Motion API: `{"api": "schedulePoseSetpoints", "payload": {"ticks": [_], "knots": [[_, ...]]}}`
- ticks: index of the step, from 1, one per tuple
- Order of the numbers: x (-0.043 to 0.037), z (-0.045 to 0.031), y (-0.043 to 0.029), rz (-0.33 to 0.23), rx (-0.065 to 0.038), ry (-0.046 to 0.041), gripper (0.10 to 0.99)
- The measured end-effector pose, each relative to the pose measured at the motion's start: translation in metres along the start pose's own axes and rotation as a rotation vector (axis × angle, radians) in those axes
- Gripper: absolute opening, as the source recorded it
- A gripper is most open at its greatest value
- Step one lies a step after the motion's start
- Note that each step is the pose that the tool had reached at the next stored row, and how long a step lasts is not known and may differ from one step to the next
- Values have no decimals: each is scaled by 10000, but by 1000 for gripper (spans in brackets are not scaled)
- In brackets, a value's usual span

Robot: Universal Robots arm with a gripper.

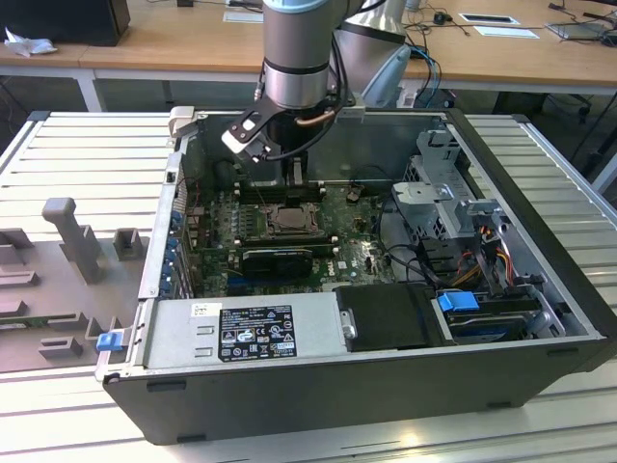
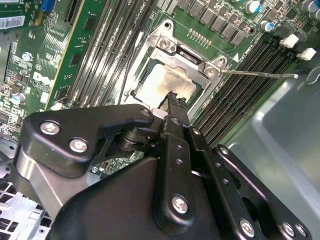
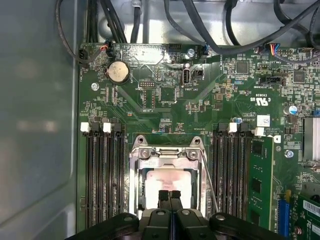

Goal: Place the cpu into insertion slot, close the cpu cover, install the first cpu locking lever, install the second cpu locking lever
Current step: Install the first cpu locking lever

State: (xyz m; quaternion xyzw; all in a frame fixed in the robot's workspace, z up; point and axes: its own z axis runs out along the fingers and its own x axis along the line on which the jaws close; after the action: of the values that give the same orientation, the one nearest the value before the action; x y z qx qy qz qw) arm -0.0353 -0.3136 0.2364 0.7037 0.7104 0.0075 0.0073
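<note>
The claw [image 3: 169, 196] is seen clenched with nothing gripped, its tips directly over the chip [image 3: 159, 181]; whether they touch cannot be told. The chip is framed by the cover plate [image 3: 165, 154], laid flat around the tips. A thin lever rod [image 2: 260, 74] is seen beside the claw.

Silver-grey cylindrical robot arm [image 1: 297, 58] with a pale blue band [image 1: 299, 6], matte black angular gripper [image 3: 169, 196], round silver screw heads [image 2: 179, 203]
</note>
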Motion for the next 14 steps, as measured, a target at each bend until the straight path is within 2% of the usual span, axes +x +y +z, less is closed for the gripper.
{"api": "schedulePoseSetpoints", "payload": {"ticks": [10,14], "knots": [[0,-70,2,0,-1,3,106],[-1,-132,3,1,-1,2,106]]}}
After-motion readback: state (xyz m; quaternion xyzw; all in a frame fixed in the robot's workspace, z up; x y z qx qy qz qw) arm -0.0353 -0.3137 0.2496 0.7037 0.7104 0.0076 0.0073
